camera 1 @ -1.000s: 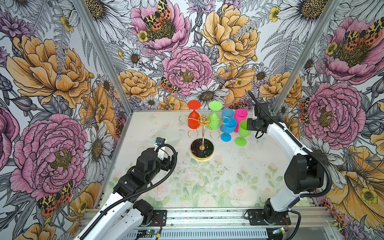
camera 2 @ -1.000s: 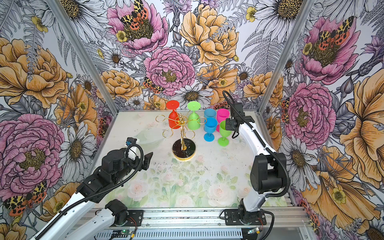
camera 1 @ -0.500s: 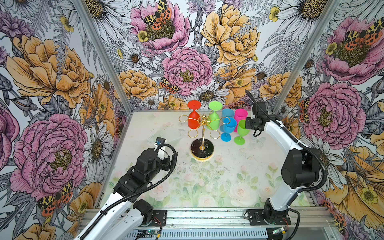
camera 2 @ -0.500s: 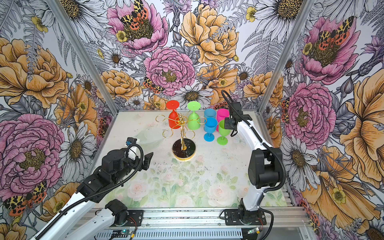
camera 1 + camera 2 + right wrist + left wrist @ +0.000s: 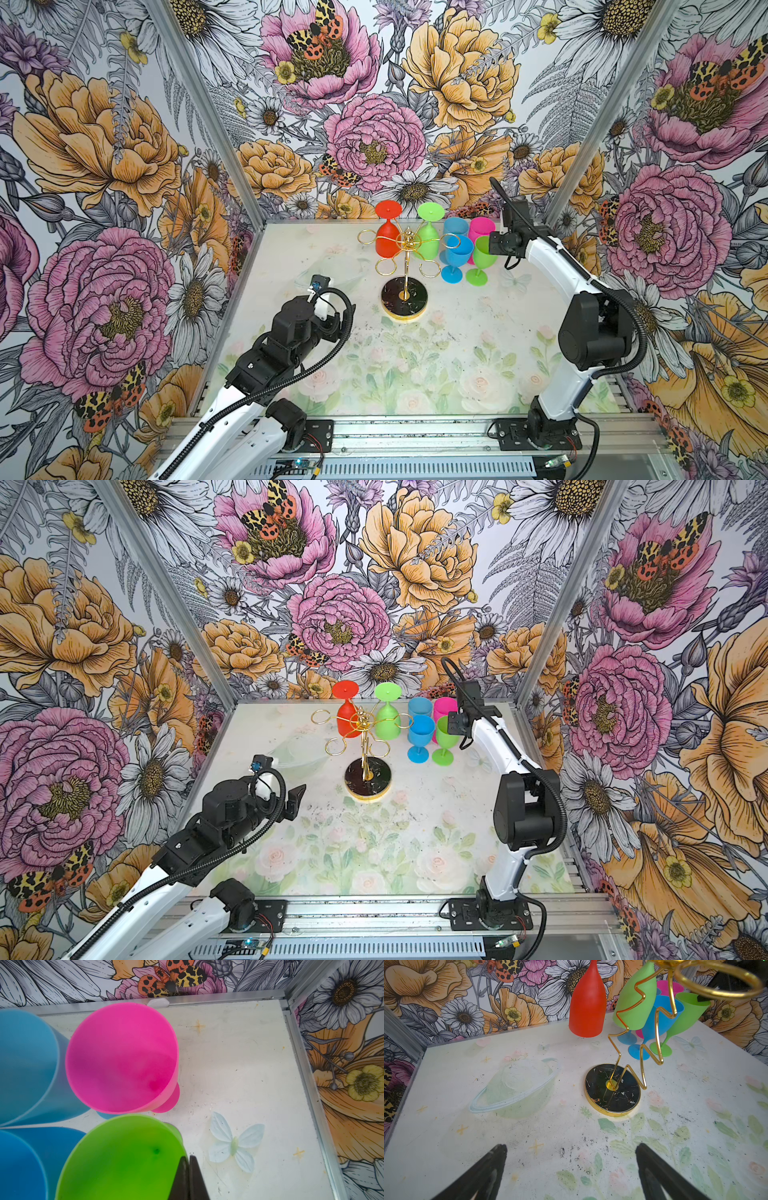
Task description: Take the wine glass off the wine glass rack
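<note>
Overall, the pale table [image 5: 457,374] with its faded flower print carries everything. The left arm [image 5: 291,332] is bent low over the near left part of it. The right arm [image 5: 590,328] reaches from the near right edge toward the far right corner.

The wine glass rack [image 5: 405,249] stands upright toward the back, near the middle, on its round black base [image 5: 404,298]. Two glasses hang upside down from its far loops: the red glass [image 5: 386,241] and, just beside it, the hanging green glass [image 5: 430,245].

Right of the rack, four glasses stand upright in a tight cluster on the table: two blue glasses [image 5: 457,253], a pink glass [image 5: 482,228] and a standing green glass [image 5: 484,253].

The left claw [image 5: 571,1147] hangs over bare table short of the base, its fingers spread wide with nothing between them. The right claw [image 5: 189,1159] has its fingers pressed together at the rim of the standing green glass. Whether the thin wall of that rim is caught between them cannot be told from the wrist view.
</note>
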